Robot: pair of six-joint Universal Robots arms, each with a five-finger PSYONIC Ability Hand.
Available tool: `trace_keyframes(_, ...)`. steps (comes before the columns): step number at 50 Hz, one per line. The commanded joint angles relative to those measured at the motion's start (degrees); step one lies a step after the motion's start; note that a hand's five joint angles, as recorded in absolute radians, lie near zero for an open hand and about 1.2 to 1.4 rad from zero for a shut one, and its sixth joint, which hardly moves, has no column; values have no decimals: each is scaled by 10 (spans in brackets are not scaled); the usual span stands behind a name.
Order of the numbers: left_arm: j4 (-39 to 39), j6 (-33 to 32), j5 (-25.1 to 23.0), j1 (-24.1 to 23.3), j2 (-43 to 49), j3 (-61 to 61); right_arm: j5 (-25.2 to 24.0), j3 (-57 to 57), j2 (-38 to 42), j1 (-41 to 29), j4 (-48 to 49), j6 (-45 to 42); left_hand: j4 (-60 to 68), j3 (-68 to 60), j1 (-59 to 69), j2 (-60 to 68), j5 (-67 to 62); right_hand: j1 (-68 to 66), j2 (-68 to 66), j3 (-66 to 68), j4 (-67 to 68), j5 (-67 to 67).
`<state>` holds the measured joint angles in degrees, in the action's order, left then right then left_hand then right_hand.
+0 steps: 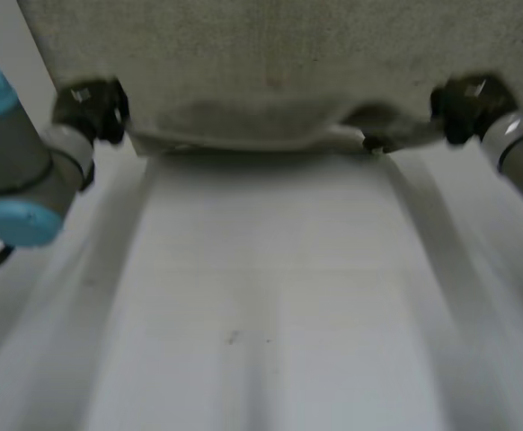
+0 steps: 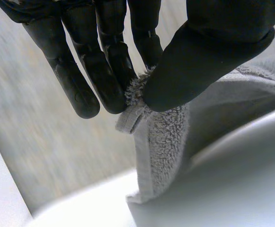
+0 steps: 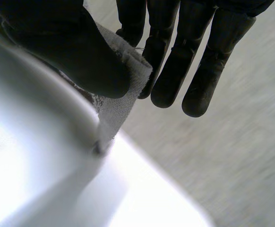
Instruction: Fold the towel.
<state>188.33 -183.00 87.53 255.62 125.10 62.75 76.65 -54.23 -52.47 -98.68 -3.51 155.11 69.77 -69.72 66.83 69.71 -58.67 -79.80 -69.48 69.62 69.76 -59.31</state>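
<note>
Left hand (image 2: 208, 61) pinches one corner of the grey towel (image 2: 166, 137) between its thumb and the tips of its straight fingers (image 2: 107, 80), and the hemmed corner tip pokes out just under the pinch. Right hand (image 3: 66, 52) does the same at the other corner: its thumb presses the cloth against the nearest fingers, and a small flap of towel sticks out past the thumb. In the head view the towel (image 1: 270, 63) runs side to side, its long axis going from the left hand (image 1: 91, 108) to the right hand (image 1: 464, 108), with a hand at each end of the edge nearest the camera. That edge is stretched between them, slightly bowed in the middle, and raised off the white table (image 1: 270, 296), where a dark band of shade lies just beneath it. The far part of the towel is blurred, so I cannot tell whether the rest lies flat or hangs. Left arm (image 1: 19, 162) and right arm (image 1: 522, 153) come in from either side, both partly cut off. The pinched corners are close and fairly sharp in both wrist views, but how much cloth sits between thumb and fingers is hard to make out.
</note>
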Motion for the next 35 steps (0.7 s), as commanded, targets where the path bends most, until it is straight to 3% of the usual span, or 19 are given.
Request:
trace_keyframes(1, 65, -37, -25, 1, 31, 127, -4, -77, 50, 1, 8, -26, 102, -103, 132, 103, -113, -2, -105, 104, 102, -107)
trace_keyframes(6, 56, -82, -25, 12, 23, 185, -6, -118, 30, 6, 5, -27, 102, -103, 132, 103, -113, -2, -105, 104, 102, -107)
trace_keyframes(11, 16, -119, -27, 38, -90, 289, -4, -201, -88, 22, -14, -63, 102, -103, 132, 103, -113, -2, -105, 104, 102, -107)
trace_keyframes(14, 3, -126, -27, 43, -120, 317, -2, -223, -120, 26, -33, -83, 102, -103, 132, 103, -113, -2, -105, 104, 102, -107)
trace_keyframes(17, -34, -135, -27, 51, -197, 375, 2, -268, -192, 44, -105, -133, 102, -103, 132, 103, -113, -2, -105, 104, 102, -107)
trace_keyframes(19, -90, -153, -28, 60, -303, 428, 3, -311, -257, 71, -205, -192, 102, -103, 132, 103, -113, -2, -105, 104, 102, -107)
trace_keyframes(24, -157, -204, -35, 80, -403, 466, -3, -351, -333, 109, -280, -264, 102, -103, 132, 103, -113, -2, -105, 104, 102, -107)
trace_keyframes(31, -166, -237, -78, 107, -408, 460, -3, -345, -345, 114, -197, -251, 102, -103, 132, 103, -113, -2, -105, 104, 102, -107)
trace_keyframes(33, -161, -236, -88, 107, -386, 450, -3, -342, -330, 113, -171, -239, 102, -103, 132, 103, -113, -2, -105, 104, 102, -107)
trace_keyframes(35, -136, -232, -90, 96, -304, 412, -3, -318, -261, 111, -122, -210, 102, -103, 132, 103, -113, -2, -105, 104, 102, -107)
